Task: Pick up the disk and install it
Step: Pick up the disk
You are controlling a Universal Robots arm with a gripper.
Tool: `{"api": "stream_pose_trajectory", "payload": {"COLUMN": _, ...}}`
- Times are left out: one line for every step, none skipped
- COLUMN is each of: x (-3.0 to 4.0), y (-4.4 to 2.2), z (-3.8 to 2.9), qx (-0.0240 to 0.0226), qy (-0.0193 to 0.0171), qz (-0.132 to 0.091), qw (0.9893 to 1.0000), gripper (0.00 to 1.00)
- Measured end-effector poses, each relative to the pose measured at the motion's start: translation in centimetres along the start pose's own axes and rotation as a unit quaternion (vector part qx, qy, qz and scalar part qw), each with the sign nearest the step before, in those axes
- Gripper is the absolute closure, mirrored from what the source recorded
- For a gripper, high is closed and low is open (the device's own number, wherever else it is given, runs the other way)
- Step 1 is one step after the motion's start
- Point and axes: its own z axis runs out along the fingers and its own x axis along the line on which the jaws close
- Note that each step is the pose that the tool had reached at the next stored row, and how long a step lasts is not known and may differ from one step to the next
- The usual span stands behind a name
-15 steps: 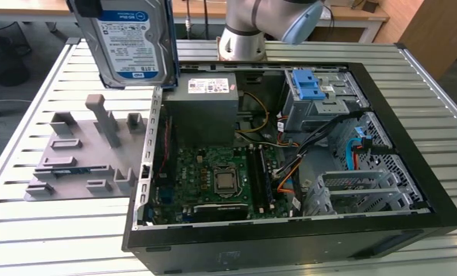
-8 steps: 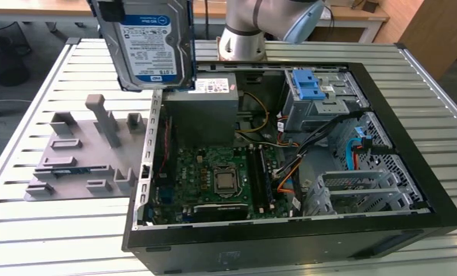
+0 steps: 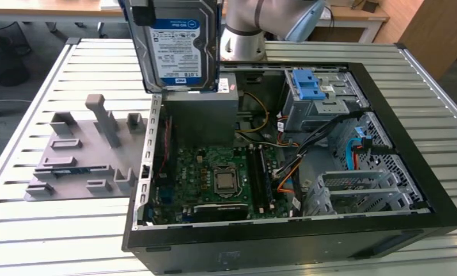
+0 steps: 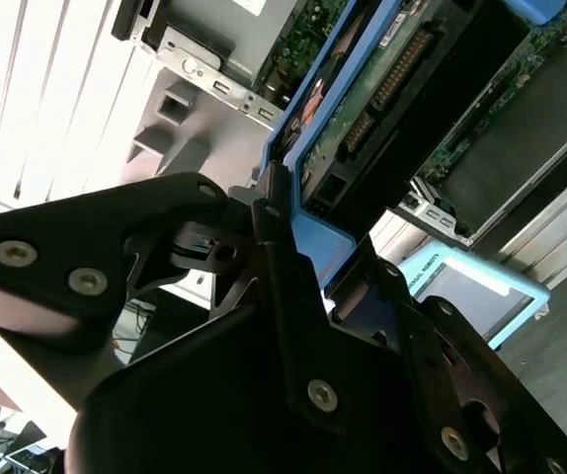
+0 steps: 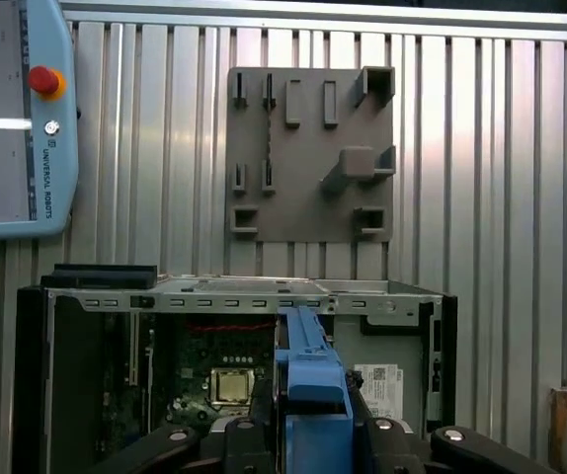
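The disk (image 3: 178,49), a silver hard drive with a white-and-blue label in a blue plastic frame, hangs upright in the air above the far left corner of the open computer case (image 3: 412,144). In the second wrist view my gripper (image 4: 313,247) is shut on the disk's blue frame (image 4: 323,232), with a black finger (image 4: 264,212) pressed against its edge. The drive's circuit board side (image 4: 363,109) faces that camera. In the first wrist view the blue frame (image 5: 311,375) stands edge-on between the black fingers (image 5: 249,434), over the case's motherboard (image 5: 224,380).
Inside the case, a grey drive cage with a blue latch piece (image 3: 308,86) sits at the far right, above loose cables (image 3: 290,161). A grey fixture plate (image 3: 67,167) with upright holders lies on the slatted table on the exterior view's left. A teach pendant (image 5: 12,118) is held up beside the table's edge.
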Motion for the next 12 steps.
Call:
{"api": "stream_pose_trajectory", "payload": {"x": 0.12, "y": -0.02, "z": 0.04, "qx": 0.0000, "qy": 0.0000, "qz": 0.000, "qw": 1.0000, "gripper": 0.64}}
{"api": "stream_pose_trajectory", "payload": {"x": 0.24, "y": -0.03, "z": 0.08, "qx": 0.0000, "qy": 0.0000, "qz": 0.000, "qw": 1.0000, "gripper": 0.64}}
{"api": "stream_pose_trajectory", "payload": {"x": 0.48, "y": -0.03, "z": 0.10, "qx": 0.0000, "qy": 0.0000, "qz": 0.000, "qw": 1.0000, "gripper": 0.64}}
{"api": "stream_pose_trajectory", "payload": {"x": 0.77, "y": -0.03, "z": 0.14, "qx": 0.0000, "qy": 0.0000, "qz": 0.000, "qw": 1.0000, "gripper": 0.64}}
{"api": "stream_pose_trajectory", "payload": {"x": 1.02, "y": -0.02, "z": 0.19, "qx": 0.0000, "qy": 0.0000, "qz": 0.000, "qw": 1.0000, "gripper": 0.64}}
{"api": "stream_pose_trajectory", "payload": {"x": 1.27, "y": -0.03, "z": 0.22, "qx": 0.0000, "qy": 0.0000, "qz": 0.000, "qw": 1.0000, "gripper": 0.64}}
{"api": "stream_pose_trajectory", "payload": {"x": 1.42, "y": -0.03, "z": 0.26, "qx": 0.0000, "qy": 0.0000, "qz": 0.000, "qw": 1.0000, "gripper": 0.64}}
{"api": "stream_pose_trajectory", "payload": {"x": 1.46, "y": -0.07, "z": 0.30, "qx": 0.0001, "qy": -0.0001, "qz": 0.000, "qw": 1.0000, "gripper": 0.64}}
{"api": "stream_pose_trajectory", "payload": {"x": 1.47, "y": -0.23, "z": 0.31, "qx": 0.0000, "qy": -0.0001, "qz": 0.000, "qw": 1.0000, "gripper": 0.64}}
{"api": "stream_pose_trajectory", "payload": {"x": 1.49, "y": -0.43, "z": 0.30, "qx": -0.0001, "qy": 0.0000, "qz": 0.000, "qw": 1.0000, "gripper": 0.64}}
{"api": "stream_pose_trajectory", "payload": {"x": 1.50, "y": -0.68, "z": 0.32, "qx": 0.0000, "qy": 0.0000, "qz": 0.000, "qw": 1.0000, "gripper": 0.64}}
{"api": "stream_pose_trajectory", "payload": {"x": 1.50, "y": -1.02, "z": 0.33, "qx": 0.0000, "qy": 0.0000, "qz": 0.000, "qw": 1.0000, "gripper": 0.64}}
